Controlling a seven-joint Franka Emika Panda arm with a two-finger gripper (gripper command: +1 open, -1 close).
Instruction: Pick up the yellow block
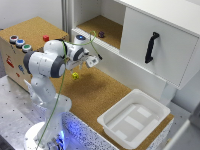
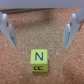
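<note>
Cork-topped counter: bare work surface carrying the items below.
White plastic tray: at the exterior view's right end of the counter, well apart from the target; no part in this step.
Panda arm, gripper: raised above the cork, jaws released and spread wide, nothing between them; both fingers flank bare cork in the wrist view.
Yellow block: lettered cube lying on the cork, just short of the line between the fingertips, not touching them.
Advice: shift until the block sits centred between the fingers, descend straight, then close evenly.
</note>
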